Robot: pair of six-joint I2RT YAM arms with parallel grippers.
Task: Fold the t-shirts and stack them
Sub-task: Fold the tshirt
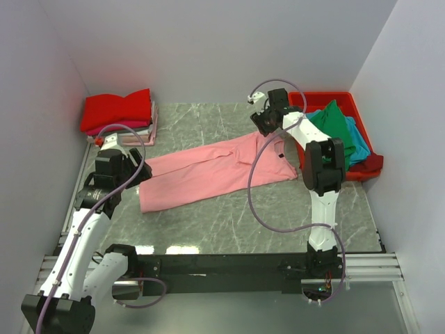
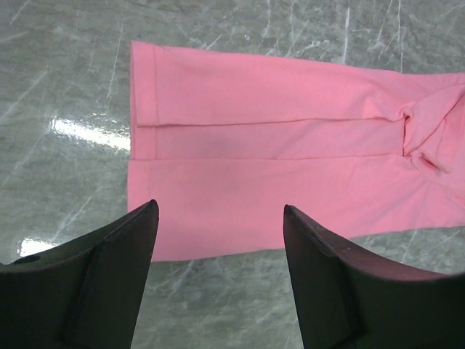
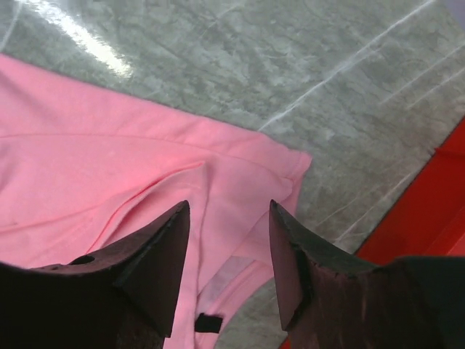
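A shirt (image 1: 212, 170) lies flat across the table (image 1: 278, 223) centre. A folded stack (image 1: 118, 115) sits far left; a bin (image 1: 323, 99) holding more shirts (image 1: 337, 129) sits far right.

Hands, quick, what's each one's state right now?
Left hand: open, holding nothing, above the pink t-shirt.
Right hand: open, holding nothing.

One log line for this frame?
pink t-shirt: folded lengthwise | left gripper: open, over hem end | right gripper: open, over collar end | folded stack: back-left | red bin: unfolded shirts
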